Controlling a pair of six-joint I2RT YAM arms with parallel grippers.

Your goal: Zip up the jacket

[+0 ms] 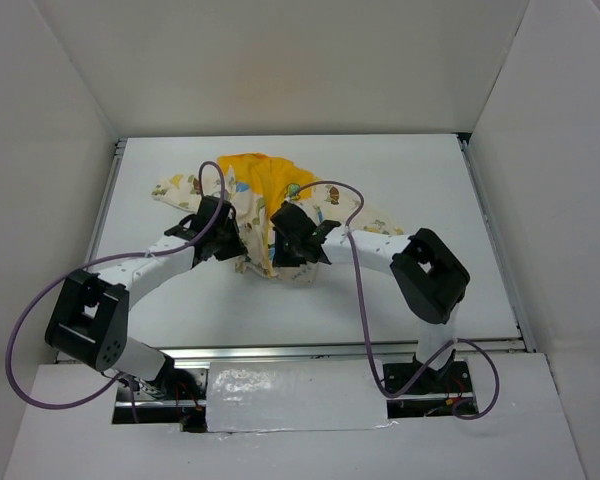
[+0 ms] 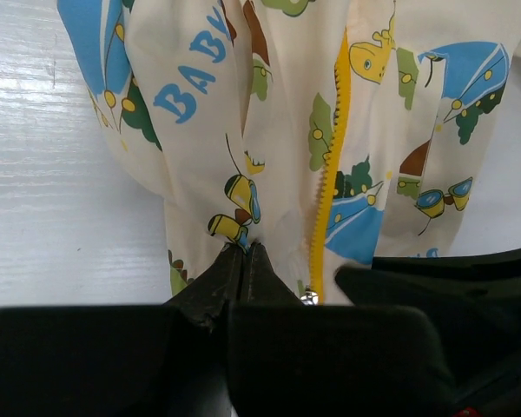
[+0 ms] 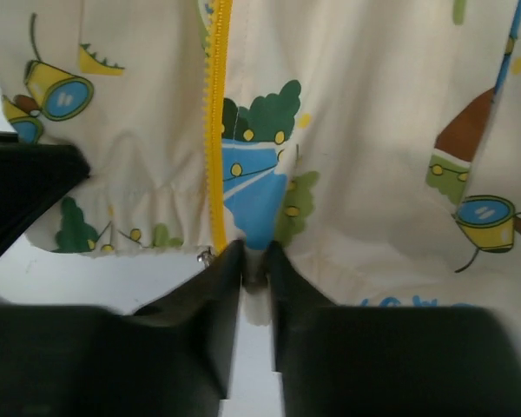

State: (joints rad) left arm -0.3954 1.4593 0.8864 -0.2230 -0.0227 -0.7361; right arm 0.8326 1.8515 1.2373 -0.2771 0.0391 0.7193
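Note:
The jacket lies bunched on the white table, cream with cartoon prints, its yellow hood at the far side. My left gripper is shut on the jacket's bottom hem, left of the yellow zipper. A small metal zipper slider shows at the zipper's lower end. My right gripper is shut on the hem just right of the yellow zipper; the slider sits beside its left finger. The two grippers are close together at the jacket's near edge.
White walls enclose the table on three sides. A metal rail runs along the near edge. Purple cables loop from both arms over the table.

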